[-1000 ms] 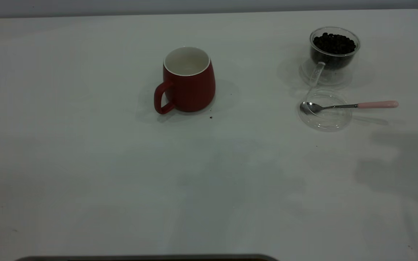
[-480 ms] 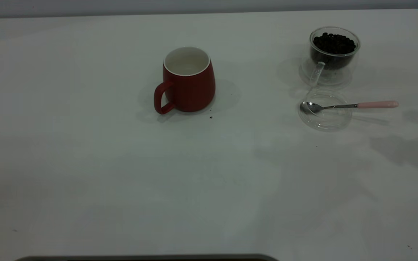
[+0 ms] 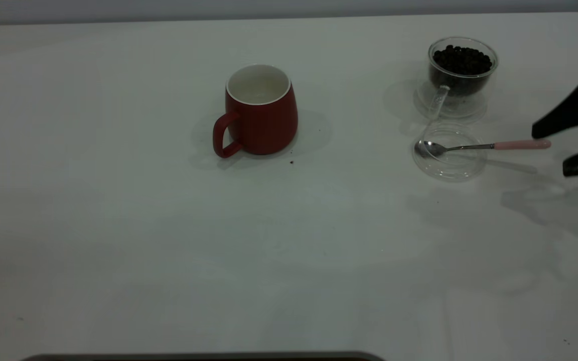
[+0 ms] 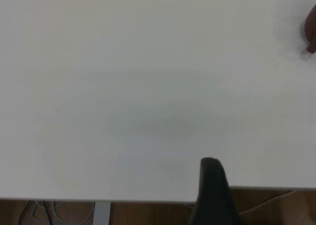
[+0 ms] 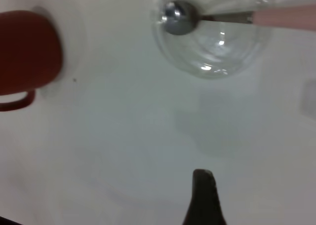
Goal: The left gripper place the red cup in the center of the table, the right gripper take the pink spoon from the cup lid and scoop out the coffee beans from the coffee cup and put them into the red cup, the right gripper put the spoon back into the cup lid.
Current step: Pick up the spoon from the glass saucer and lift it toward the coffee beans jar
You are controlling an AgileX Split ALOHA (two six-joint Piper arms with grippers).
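The pink spoon [image 3: 484,146] lies with its metal bowl inside the cup lid [image 3: 449,153] and its pale pink handle sticking out over the lid's rim toward the right edge of the table [image 3: 168,240]. The lid sits flat on the table just in front of the coffee cup [image 3: 457,75], which stands upright and holds a heap of coffee beans [image 3: 462,59]. In the right wrist view the spoon's bowl [image 5: 178,18] rests against the inside of the clear lid [image 5: 212,42].

The right gripper [image 3: 557,150] reaches in from the right edge of the exterior view, its two black fingers spread apart, one tip just above the end of the spoon handle and the other below and to the right of it; neither finger touches the spoon.

The red cup [image 3: 261,113] stands upright near the middle of the table, well apart from the lid, handle toward the front left, white inside showing.

The left gripper [image 4: 211,195] hangs near the table's edge, only one dark finger showing, so whether it is spread or closed cannot be told.
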